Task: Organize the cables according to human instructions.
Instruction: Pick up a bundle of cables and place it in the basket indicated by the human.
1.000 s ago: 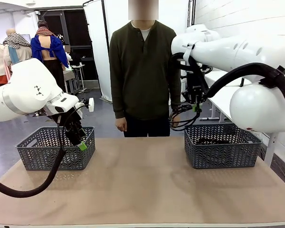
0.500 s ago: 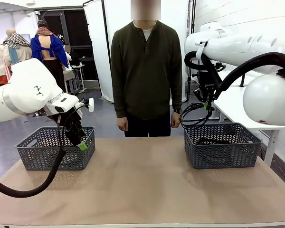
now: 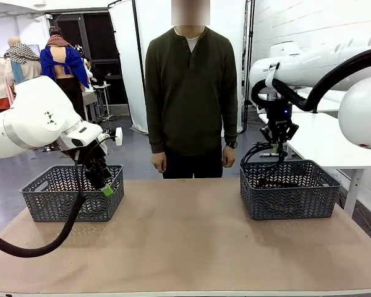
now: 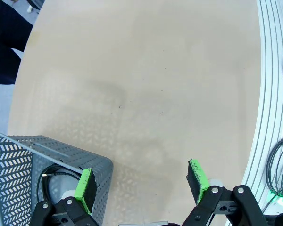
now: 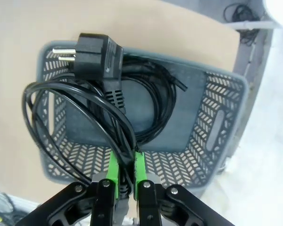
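Bare tan table (image 3: 185, 235). Below the right gripper (image 5: 125, 181), clamped on a cable (image 5: 75, 108), a grey basket (image 5: 217, 122) holds another coil (image 5: 162, 106). Left gripper (image 4: 142, 181) gapes wide.

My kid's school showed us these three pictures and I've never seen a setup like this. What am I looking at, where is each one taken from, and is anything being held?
These are two white robot arms at a tan table, with a person standing at the far side. The wide picture comes from a fixed camera between the arms. The other two come from cameras on each arm's wrist, looking along its fingers. Two grey baskets stand on the table: the left basket and the right basket. The left gripper is open beside the left basket, holding nothing; a black cord lies in that basket. The right gripper is shut on a coiled black cable with a plug, hanging over the right basket, where another cable already lies.
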### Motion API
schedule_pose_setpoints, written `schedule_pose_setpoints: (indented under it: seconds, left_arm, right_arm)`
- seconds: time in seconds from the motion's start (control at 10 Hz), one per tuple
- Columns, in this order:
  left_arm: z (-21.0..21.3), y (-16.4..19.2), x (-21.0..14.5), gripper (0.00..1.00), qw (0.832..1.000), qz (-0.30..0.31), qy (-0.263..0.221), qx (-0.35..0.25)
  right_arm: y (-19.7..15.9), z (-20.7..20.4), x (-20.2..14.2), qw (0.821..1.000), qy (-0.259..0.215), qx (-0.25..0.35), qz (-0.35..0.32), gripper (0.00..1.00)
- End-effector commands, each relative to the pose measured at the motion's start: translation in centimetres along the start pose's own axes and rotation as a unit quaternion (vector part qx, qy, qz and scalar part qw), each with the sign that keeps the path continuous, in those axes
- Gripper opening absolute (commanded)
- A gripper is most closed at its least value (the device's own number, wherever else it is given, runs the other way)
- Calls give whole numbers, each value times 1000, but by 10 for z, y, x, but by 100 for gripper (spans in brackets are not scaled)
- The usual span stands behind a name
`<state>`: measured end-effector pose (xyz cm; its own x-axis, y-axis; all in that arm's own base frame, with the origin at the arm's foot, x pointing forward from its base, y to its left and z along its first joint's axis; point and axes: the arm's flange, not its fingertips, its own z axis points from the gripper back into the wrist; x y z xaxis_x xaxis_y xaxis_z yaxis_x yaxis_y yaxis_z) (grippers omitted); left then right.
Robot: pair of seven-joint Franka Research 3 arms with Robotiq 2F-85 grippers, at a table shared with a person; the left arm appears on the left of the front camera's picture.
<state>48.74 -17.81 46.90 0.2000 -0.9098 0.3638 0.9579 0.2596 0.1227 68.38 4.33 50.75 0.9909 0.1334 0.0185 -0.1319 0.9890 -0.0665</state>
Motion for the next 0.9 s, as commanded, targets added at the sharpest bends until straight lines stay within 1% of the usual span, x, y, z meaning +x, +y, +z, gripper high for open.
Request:
schedule_pose_setpoints:
  seconds: [0.0, 0.2, 0.5, 0.8]
  left_arm:
    - [1, 0, 0, 100, 1000, 1, 0, 1]
    - [1, 0, 0, 100, 1000, 1, 0, 1]
    - [1, 0, 0, 100, 1000, 1, 0, 1]
    - [1, 0, 0, 100, 1000, 1, 0, 1]
  right_arm:
    - [-9, 4, -22, 1000, -9, 13, -14, 0]
    - [-16, 1, -21, 999, -5, 13, -29, 0]
    - [-17, -13, -17, 999, 5, 19, -32, 0]
    - [-22, -27, -16, 999, 4, 22, -32, 0]
